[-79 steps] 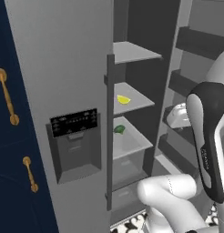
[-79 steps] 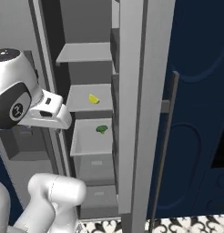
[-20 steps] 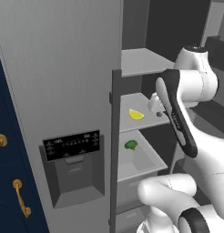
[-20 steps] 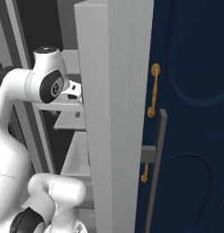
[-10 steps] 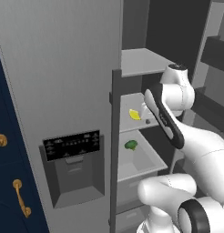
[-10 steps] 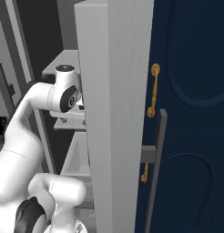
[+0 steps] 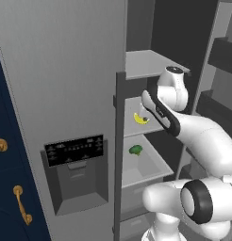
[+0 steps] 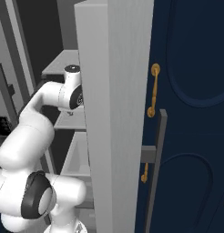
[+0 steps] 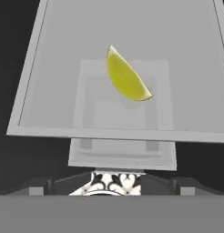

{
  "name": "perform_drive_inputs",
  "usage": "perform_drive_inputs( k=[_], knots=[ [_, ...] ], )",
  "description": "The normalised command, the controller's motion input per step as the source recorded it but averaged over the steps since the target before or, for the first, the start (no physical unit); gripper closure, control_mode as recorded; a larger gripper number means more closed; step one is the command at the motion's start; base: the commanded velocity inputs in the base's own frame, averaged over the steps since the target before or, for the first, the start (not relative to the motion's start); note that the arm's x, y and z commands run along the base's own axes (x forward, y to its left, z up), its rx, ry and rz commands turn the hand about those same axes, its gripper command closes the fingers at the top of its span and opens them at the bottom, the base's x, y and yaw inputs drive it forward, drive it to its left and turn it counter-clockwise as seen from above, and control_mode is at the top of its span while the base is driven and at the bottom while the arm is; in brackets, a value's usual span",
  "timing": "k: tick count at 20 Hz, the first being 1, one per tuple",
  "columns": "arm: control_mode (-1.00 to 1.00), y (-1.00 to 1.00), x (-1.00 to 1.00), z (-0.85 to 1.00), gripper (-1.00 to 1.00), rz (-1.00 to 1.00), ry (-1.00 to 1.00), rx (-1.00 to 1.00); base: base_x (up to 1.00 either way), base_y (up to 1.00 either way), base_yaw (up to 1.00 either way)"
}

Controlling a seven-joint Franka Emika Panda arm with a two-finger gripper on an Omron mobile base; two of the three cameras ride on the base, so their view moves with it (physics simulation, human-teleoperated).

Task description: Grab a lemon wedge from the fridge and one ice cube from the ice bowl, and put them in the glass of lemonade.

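In the left base view the fridge stands open, its grey door with the black dispenser panel at nine o'clock. The lemon wedge lies on a middle shelf at the centre, with the small green vegetable on the shelf below, at six o'clock from it. The arm reaches in from four o'clock, its hand bent over the wedge, presumably to come down on it from above.

In the right base view the door's edge blocks the shelf; the arm's wrist sits at nine o'clock against it, so the hand itself is hard to make out.

In the hand view the lemon wedge lies just above centre on the glass shelf, untouched. The pincer's jaws stand fully apart and empty, ready to straddle it.
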Motion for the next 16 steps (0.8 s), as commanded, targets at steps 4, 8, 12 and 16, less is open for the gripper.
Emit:
perform_drive_inputs(
  k=[4, 8, 12, 16],
  knots=[
    [-1.00, 0.00, 0.74, -0.12, -1.00, 0.21, 0.00, -0.05, 0.00, 0.00, 0.00],
    [-1.00, 0.00, 0.56, -0.42, -1.00, 0.25, 0.00, -0.08, 0.00, 0.00, 0.00],
    [-1.00, 0.00, 0.43, -0.43, -1.00, 0.26, 0.00, -0.06, 0.00, 0.00, 0.00],
    [-1.00, 0.00, 0.07, -0.51, -1.00, 0.14, -0.02, -0.03, 0.00, 0.00, 0.00]
  ],
)
